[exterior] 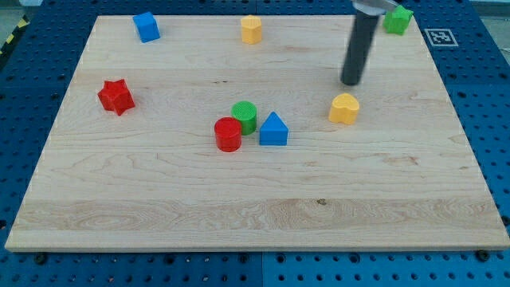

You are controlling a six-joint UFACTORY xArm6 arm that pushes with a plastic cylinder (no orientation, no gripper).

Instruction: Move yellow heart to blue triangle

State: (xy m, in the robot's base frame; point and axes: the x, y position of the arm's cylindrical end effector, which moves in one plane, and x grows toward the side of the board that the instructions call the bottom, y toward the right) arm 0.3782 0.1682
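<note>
The yellow heart (344, 108) lies right of the board's middle. The blue triangle (273, 129) stands to its left, near the board's centre, with a clear gap between them. My tip (351, 82) is just above the yellow heart in the view, slightly to its right, and apart from it. The dark rod rises from there to the view's top edge.
A green cylinder (245, 116) and a red cylinder (228, 134) stand close against the blue triangle's left side. A red star (115, 96) is at the left, a blue block (147, 27) and a yellow block (251, 29) near the top edge, a green block (398, 19) at the top right corner.
</note>
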